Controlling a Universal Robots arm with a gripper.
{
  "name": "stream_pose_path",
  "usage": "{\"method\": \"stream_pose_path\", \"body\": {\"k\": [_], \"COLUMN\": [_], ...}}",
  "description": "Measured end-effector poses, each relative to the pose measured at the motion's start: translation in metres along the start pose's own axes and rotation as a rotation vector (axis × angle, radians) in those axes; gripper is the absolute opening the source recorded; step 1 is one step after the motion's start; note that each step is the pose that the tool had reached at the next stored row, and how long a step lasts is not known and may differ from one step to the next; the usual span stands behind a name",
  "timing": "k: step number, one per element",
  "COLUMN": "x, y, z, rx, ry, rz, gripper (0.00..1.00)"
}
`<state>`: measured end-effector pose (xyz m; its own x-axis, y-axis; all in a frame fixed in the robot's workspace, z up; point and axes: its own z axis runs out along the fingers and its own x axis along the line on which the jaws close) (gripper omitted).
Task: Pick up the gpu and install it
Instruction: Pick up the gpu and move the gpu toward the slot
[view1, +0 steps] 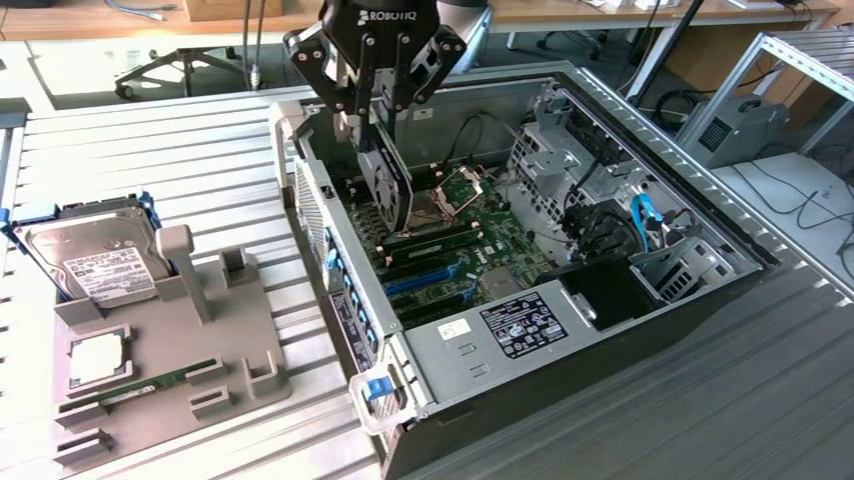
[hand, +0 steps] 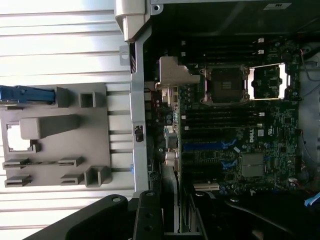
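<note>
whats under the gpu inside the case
The motherboard, with blue slots and an open processor socket. The gpu, held on edge by the gripper, hides the board behind it.

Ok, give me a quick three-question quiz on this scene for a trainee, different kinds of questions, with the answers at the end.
1. True or false: the claw grips the gpu, holding it on edge over the open computer case.
2. Where is the hard drive? A) inside the case B) on the grey tray at the exterior view's left C) in the claw
3. Fill in: the green memory stick lies on the ____.
Key: 1 true; 2 B; 3 grey tray.
</note>
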<state>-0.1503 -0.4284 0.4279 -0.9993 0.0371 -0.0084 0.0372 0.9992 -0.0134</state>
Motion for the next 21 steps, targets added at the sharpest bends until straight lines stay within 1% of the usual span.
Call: {"method": "stream_pose_path", "body": {"k": [8,15,16,18,21], "x": [-0.009,-0.022,-0.025,-0.029,-0.032], "y": [0.0052,0.0140,0.0166,0.0190,0.0201], "z": [0.0027,0.0048,0.0054,0.0061,0.0066], "rx": [0.0045,0.0095,0.0110,0.0117,0.0119], "ry": [0.0005,0.0015,0.0018,0.0019,0.0019], "rz": [0.000,0.000,0.000,0.000,0.000], "gripper": [0.27,0.27,0.27,0.27,0.27]}}
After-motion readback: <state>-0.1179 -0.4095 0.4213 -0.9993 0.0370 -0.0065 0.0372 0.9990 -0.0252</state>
